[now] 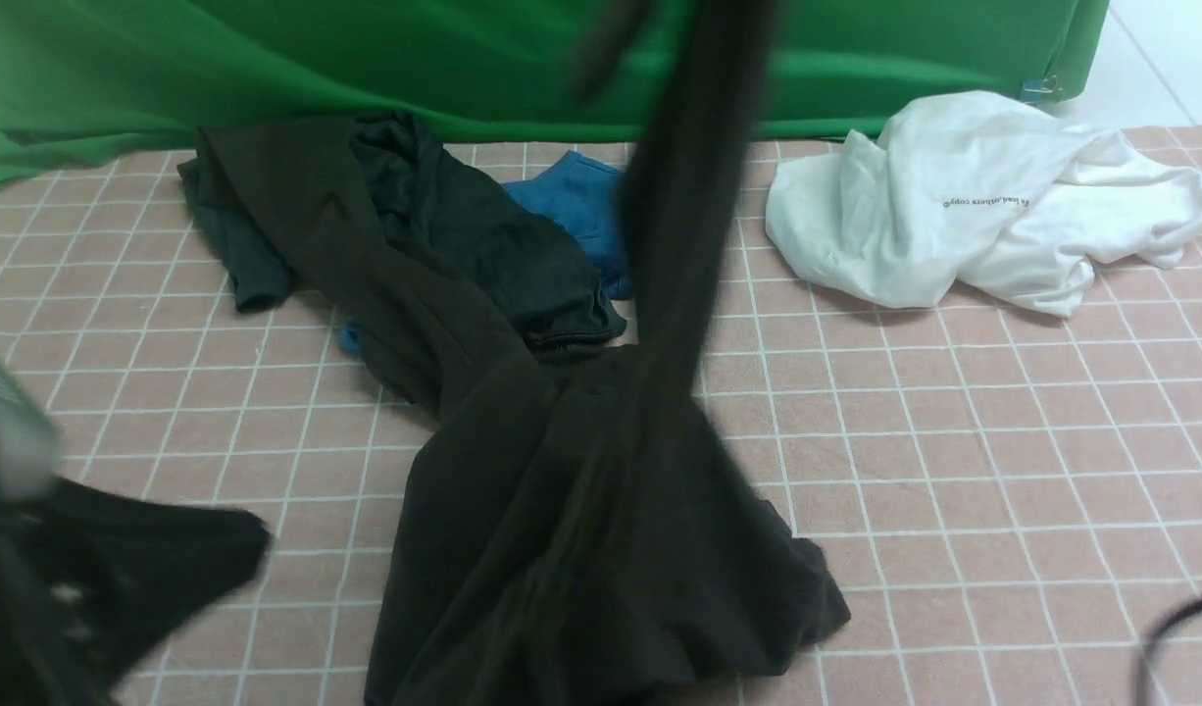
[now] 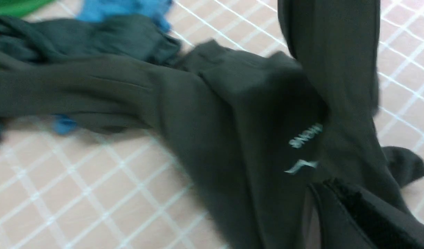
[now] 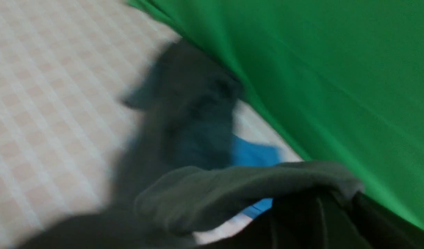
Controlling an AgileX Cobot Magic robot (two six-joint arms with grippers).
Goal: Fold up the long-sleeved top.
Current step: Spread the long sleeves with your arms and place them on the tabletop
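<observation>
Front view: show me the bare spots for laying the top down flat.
Widest bare tiled surface: right of the long-sleeved top, in front of the white tee. Smaller patch at left, before the dark shirt. Crowded: back centre, by the blue garment.

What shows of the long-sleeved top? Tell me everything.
The long-sleeved top is plain brownish-black soft knit, unfolded and crumpled. Its body lies bunched on the pink checked surface, near the middle. One sleeve runs back-left across the greenish-black shirt, where a blue garment peeks out. Another part rises taut out of the front view's top; its cloth drapes over the shut right pincer. A small white-lettered label shows on it.
</observation>
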